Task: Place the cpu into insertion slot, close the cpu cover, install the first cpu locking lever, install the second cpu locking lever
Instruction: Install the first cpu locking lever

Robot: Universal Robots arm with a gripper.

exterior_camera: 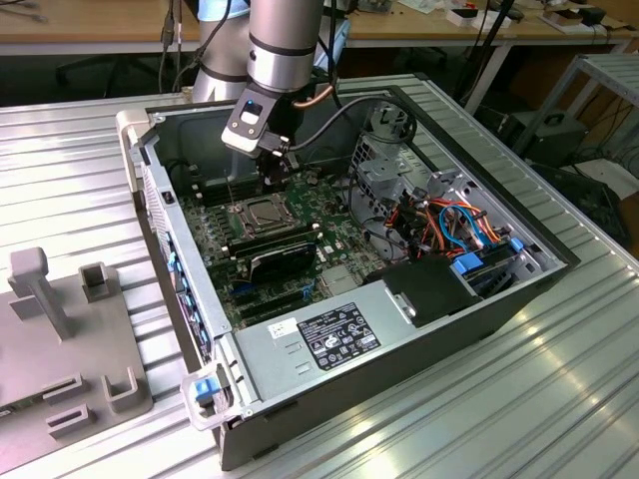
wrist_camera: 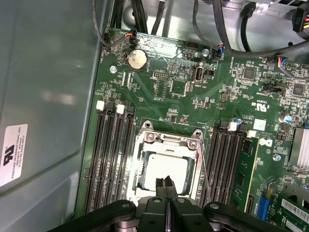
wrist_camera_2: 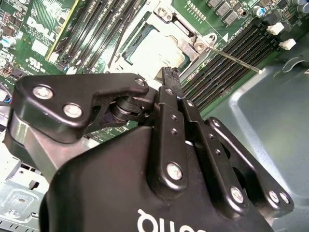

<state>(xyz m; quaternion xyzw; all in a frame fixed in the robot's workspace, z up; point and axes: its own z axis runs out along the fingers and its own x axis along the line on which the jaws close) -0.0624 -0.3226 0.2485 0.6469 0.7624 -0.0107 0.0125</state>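
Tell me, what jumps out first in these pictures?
The grey robot arm reaches down into the open computer case in the middle of the exterior view. Its black gripper, shut tight, hangs just over the shiny cpu, which lies in the insertion slot on the green circuit board.

Smooth, bright silvery metal tops the cpu [wrist_camera: 166,169], framed by the duller silver metal of the cpu cover [wrist_camera: 169,140] on a glossy green circuit board [wrist_camera: 193,104]. The hand [wrist_camera: 167,181] is black with a soft satin sheen, studded with shiny metal screws [wrist_camera_2: 175,171]. Matt grey sheet metal forms the computer case [wrist_camera: 48,96]. The tabletop [exterior_camera: 559,379] is ribbed, pale brushed metal.
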